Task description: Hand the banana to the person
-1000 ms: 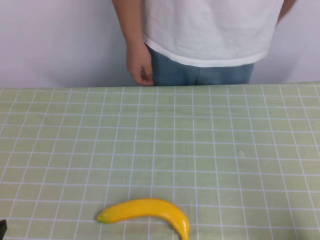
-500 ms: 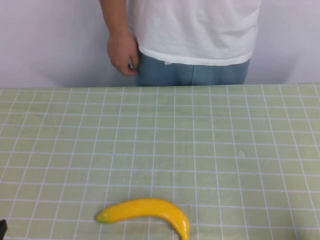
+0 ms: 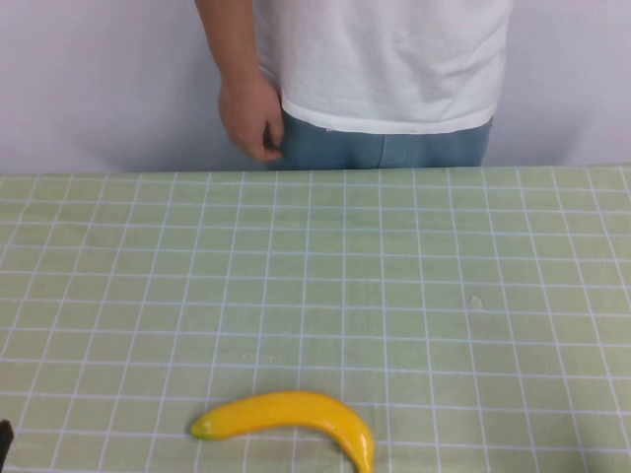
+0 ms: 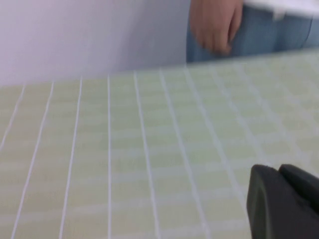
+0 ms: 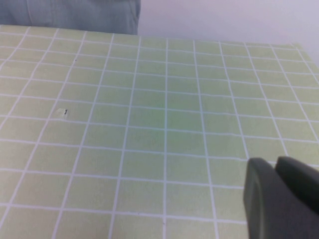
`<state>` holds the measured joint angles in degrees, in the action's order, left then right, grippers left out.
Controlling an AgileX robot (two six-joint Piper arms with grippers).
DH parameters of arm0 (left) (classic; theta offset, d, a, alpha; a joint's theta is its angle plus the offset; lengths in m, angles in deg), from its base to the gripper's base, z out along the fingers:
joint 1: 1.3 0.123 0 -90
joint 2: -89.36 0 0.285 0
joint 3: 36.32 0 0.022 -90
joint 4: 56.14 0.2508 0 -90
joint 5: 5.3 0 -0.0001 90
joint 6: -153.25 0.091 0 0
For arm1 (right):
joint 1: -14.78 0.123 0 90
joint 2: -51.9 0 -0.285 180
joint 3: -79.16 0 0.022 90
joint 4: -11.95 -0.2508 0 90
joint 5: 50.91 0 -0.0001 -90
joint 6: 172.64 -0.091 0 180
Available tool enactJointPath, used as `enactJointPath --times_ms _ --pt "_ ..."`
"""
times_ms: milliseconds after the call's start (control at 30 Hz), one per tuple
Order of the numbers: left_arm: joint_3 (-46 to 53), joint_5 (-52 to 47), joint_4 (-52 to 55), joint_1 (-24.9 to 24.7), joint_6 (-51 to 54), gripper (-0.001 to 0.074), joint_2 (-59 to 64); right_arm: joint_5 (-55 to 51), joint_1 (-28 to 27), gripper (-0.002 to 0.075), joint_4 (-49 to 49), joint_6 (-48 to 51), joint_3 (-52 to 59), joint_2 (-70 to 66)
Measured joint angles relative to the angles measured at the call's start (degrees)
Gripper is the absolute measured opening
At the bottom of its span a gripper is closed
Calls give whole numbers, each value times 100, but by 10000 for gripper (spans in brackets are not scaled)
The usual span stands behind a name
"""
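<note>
The yellow banana [image 3: 296,412] lies on the green checked table [image 3: 394,276] at its near edge, curved, with one tip pointing left. The person [image 3: 385,59] in a white T-shirt and blue jeans stands behind the far edge, one hand [image 3: 251,118] hanging at the hip. My left gripper [image 4: 279,169] is shut and empty, low over the table at the near left; only a dark sliver of it [image 3: 3,439] shows in the high view. My right gripper [image 5: 275,162] is shut and empty over the table's right part. The banana shows in neither wrist view.
A white wall [image 3: 99,79] stands behind the person. The person's hand [image 4: 214,25] and jeans [image 5: 75,12] show in the wrist views beyond the table's far edge. A small speck [image 3: 476,302] lies on the cloth right of centre.
The person has shifted a little to the left and the hanging hand has moved left and up. The banana and my right gripper have not moved; my left gripper has started to move up slightly.
</note>
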<state>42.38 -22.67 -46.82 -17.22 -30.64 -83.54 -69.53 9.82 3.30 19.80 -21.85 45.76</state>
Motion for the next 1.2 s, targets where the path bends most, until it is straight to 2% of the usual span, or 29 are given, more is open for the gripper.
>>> enactJointPath --times_ms 400,500,667,733,800,900,1067,1200 --pt "0 2667 -14 0 -521 0 0 0 0 -7 0 0 0 0" --pt "0 3762 -112 0 -543 0 0 0 0 -7 0 0 0 0" --pt "-11 5945 -1163 0 -405 0 -10 0 0 -7 0 0 0 0" --pt "-225 6227 -1844 0 -270 0 -10 0 0 -7 0 0 0 0" --pt "-621 6149 -2588 0 40 0 -10 0 0 -7 0 0 0 0" --pt "-1430 5527 -3215 0 1014 0 5 0 0 -7 0 0 0 0" --pt "-2945 3392 -3690 0 2745 0 729 0 0 -7 0 0 0 0" --pt "-3662 1805 -3920 0 3455 0 1653 0 0 -7 0 0 0 0"
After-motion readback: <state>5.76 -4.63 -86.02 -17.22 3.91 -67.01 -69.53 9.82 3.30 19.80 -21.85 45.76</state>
